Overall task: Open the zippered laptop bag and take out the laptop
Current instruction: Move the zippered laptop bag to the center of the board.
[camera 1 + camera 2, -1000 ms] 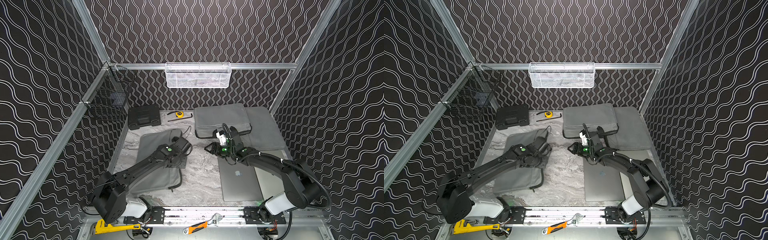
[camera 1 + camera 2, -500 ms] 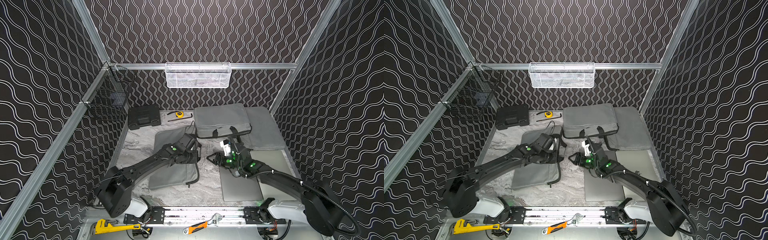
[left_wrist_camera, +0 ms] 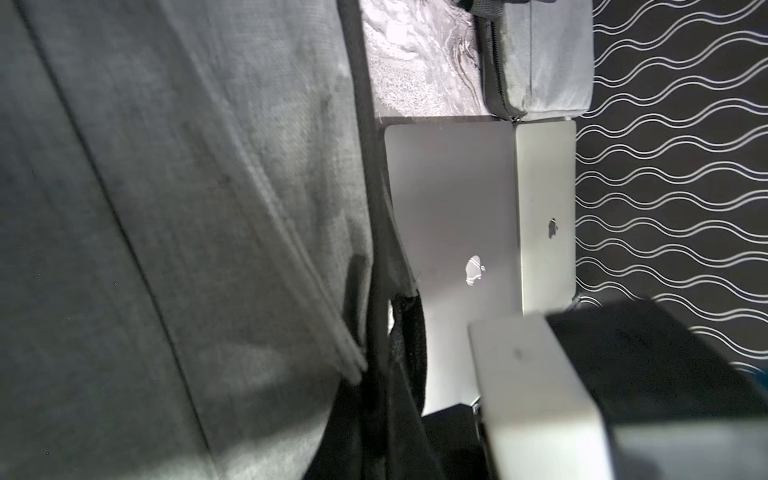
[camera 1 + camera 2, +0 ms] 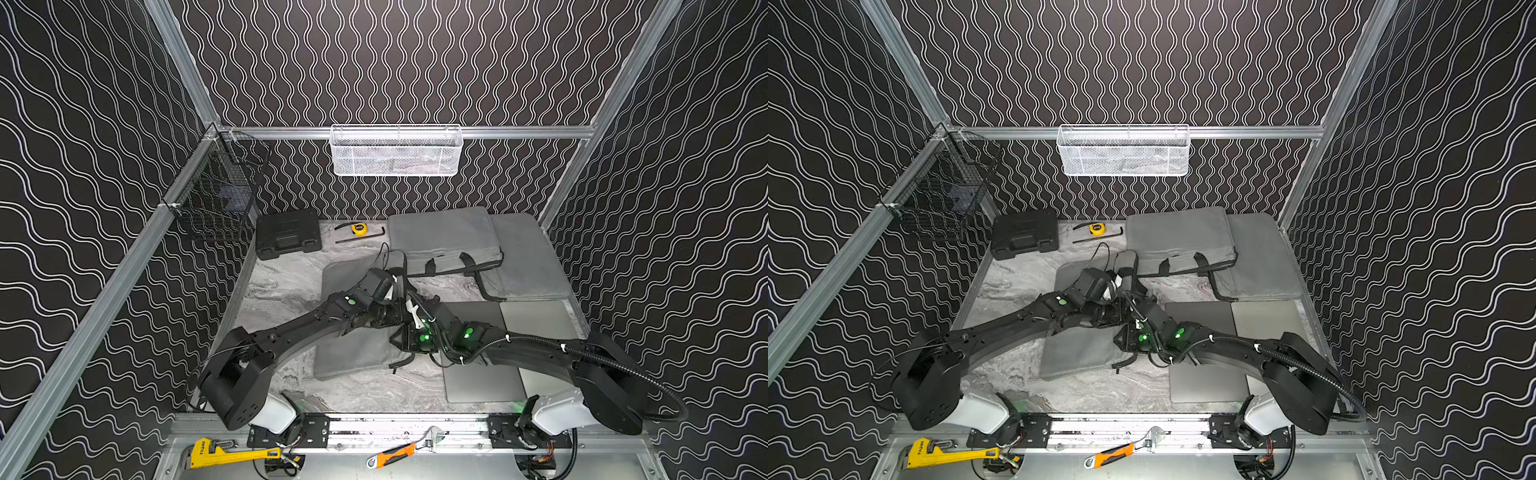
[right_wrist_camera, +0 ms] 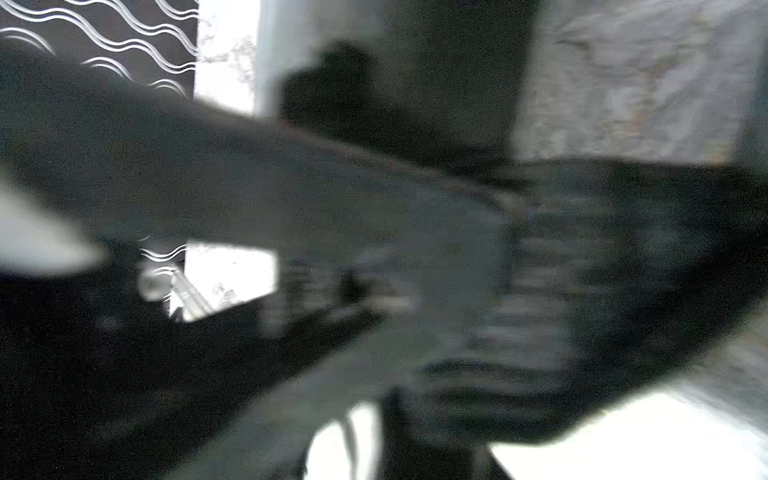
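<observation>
The left gripper [image 4: 394, 318] is pinching shut on the right edge of the grey laptop bag [image 4: 353, 351], which is held up off the table [image 4: 286, 291] on that side. The right gripper [image 4: 402, 338] is crowding that same edge, and blur is hiding how far it is open. A dark laptop [image 4: 482, 384] and a silver laptop [image 4: 536, 320] are lying side by side toward the front right corner.
</observation>
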### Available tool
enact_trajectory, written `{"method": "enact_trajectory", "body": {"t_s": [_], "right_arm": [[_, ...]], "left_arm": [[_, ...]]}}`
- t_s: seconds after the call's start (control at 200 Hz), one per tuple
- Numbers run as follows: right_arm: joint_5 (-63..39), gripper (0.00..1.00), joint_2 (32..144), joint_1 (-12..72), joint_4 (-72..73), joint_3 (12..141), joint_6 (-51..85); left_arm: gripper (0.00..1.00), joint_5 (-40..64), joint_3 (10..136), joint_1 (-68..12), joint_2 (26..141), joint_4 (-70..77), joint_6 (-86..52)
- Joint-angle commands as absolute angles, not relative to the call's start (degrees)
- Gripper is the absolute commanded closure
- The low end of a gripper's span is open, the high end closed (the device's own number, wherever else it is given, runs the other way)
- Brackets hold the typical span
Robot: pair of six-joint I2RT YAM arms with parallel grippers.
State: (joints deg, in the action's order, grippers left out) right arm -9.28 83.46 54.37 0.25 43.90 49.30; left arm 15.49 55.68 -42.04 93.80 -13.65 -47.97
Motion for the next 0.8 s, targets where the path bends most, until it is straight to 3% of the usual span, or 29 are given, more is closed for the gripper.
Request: {"method": "enact_trajectory", "body": {"t_s": [0.0, 0.12, 0.235, 0.39, 0.535, 0.796], "right_arm": [[-6.22, 0.80, 81.96, 54.56, 1.72, 43.33, 50.21], [-3.11, 0.96, 80.43, 53.70, 3.06, 43.13, 49.31], [-6.16, 1.00, 80.54, 49.86, 7.24, 42.89, 49.94], [-11.15, 1.00, 82.16, 45.71, 12.80, 43.55, 52.47], [-14.63, 1.00, 84.84, 45.14, 19.14, 43.68, 55.76], [-18.54, 1.00, 90.01, 45.24, 35.84, 39.51, 66.33]], "left_arm": [[0.95, 18.63, 54.24, -41.19, 92.79, -5.37, -48.10], [0.58, 22.33, 50.83, -37.69, 90.88, -1.93, -48.74], [0.41, 24.30, 49.14, -33.42, 87.50, -3.40, -47.74], [0.34, 17.95, 49.83, -30.67, 80.72, -15.36, -43.22], [0.28, 13.77, 43.13, -29.87, 70.55, -17.70, -46.10], [0.18, 7.64, 21.05, -29.81, 41.85, -15.43, -64.94]]}}
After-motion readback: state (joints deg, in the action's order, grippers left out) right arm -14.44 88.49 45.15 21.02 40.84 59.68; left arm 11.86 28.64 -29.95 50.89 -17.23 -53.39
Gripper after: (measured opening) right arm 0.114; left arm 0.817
